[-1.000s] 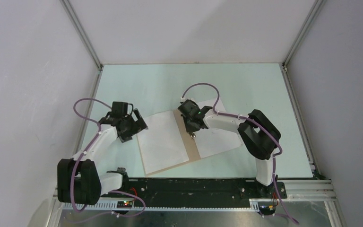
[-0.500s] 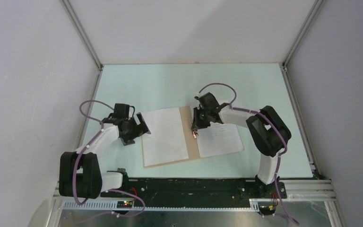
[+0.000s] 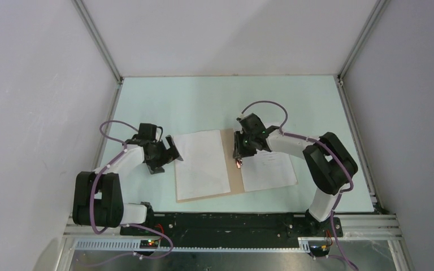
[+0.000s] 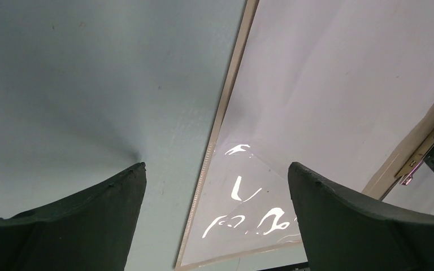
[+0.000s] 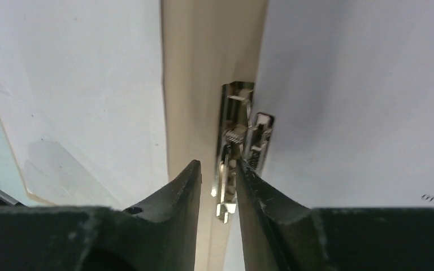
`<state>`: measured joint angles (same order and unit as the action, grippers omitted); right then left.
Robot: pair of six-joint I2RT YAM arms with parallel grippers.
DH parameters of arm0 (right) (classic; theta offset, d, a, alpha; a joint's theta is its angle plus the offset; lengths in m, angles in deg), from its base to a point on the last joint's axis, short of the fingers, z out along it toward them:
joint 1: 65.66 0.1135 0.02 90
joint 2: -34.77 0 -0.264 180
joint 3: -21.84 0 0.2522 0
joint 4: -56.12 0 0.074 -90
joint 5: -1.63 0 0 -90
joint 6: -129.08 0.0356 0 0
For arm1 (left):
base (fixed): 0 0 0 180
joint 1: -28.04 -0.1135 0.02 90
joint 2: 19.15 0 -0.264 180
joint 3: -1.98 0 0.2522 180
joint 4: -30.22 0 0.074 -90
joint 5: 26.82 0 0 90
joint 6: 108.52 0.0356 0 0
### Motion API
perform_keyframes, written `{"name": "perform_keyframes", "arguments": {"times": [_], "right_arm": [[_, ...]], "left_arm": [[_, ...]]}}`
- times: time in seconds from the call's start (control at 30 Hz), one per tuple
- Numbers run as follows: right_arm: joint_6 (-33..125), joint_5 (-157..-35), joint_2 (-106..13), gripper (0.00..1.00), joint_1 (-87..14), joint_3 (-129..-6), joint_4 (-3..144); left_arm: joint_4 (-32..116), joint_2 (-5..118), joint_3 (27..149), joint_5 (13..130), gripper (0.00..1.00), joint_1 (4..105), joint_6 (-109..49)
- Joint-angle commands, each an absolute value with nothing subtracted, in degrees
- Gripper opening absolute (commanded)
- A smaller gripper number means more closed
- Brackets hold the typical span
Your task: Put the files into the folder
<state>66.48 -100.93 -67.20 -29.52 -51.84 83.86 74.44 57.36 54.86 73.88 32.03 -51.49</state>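
The right hand (image 5: 217, 169) straddles the spine clip (image 5: 234, 113), jaws narrowly parted; grip unclear. The files (image 3: 202, 164) lie at its 9 and 3 o'clock on the open folder (image 3: 236, 183). The left hand (image 4: 216, 169), wide open and empty, hovers at the folder's 9 o'clock edge. A tugged clip could drag the folder, skewing loose sheets.

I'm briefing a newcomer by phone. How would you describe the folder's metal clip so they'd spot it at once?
On the pale green table lies an open tan folder, a white sheet on each leaf. The clip sits on the bare brown strip between the sheets, at the tips of the right gripper. It is the only shiny metal piece among paper and card.
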Motion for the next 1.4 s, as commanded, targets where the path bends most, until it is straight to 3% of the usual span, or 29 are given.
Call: {"name": "perform_keyframes", "arguments": {"times": [0.0, 0.03, 0.1, 0.17, 0.37, 0.63, 0.7, 0.9, 1.03, 1.37], "right_arm": [[65.01, -87.32, -64.11, 0.41, -24.22, -56.21, 90.27], [65.19, -85.12, -64.15, 0.52, -22.12, -57.3, 91.9], [65.93, -79.22, -64.67, 0.61, -19.44, -59.03, 94.13], [66.74, -72.97, -66.12, 0.63, -17.57, -61.24, 96.72], [68.76, -63.5, -72.51, 0.56, -15.88, -66.49, 102.74], [70.11, -65.66, -76.05, 0.52, -16.75, -66.74, 102.03], [70.07, -66.56, -76.95, 0.46, -16.85, -66.68, 101.81], [69.92, -71.32, -76.53, 0.15, -18.98, -63.44, 99.0], [68.55, -77.33, -72.93, 0.07, -22.69, -59.61, 95.37], [67.2, -97.75, -66.49, 0.0, -31.22, -51.37, 84.97]], "left_arm": [[73.17, 56.56, 55.75, 73.64, 1.0, 32.23, -51.73], [73.25, 56.32, 55.65, 73.51, 1.0, 32.33, -52.03], [73.29, 55.42, 55.37, 72.45, 1.0, 32.37, -52.47], [73.28, 54.64, 55.25, 71.36, 1.0, 32.35, -52.98], [73.29, 53.1, 55.22, 70.35, 1.0, 32.42, -54.62], [73.25, 52.11, 55.27, 71.31, 1.0, 32.4, -54.65], [73.26, 51.97, 55.25, 71.26, 1.0, 32.35, -54.5], [73.29, 52.44, 55.03, 70.92, 1.0, 32.42, -54.57], [73.27, 52.66, 54.69, 70.51, 1.0, 32.34, -54.82], [73.25, 55.53, 55.77, 74.34, 1.0, 32.39, -52.85]]}}
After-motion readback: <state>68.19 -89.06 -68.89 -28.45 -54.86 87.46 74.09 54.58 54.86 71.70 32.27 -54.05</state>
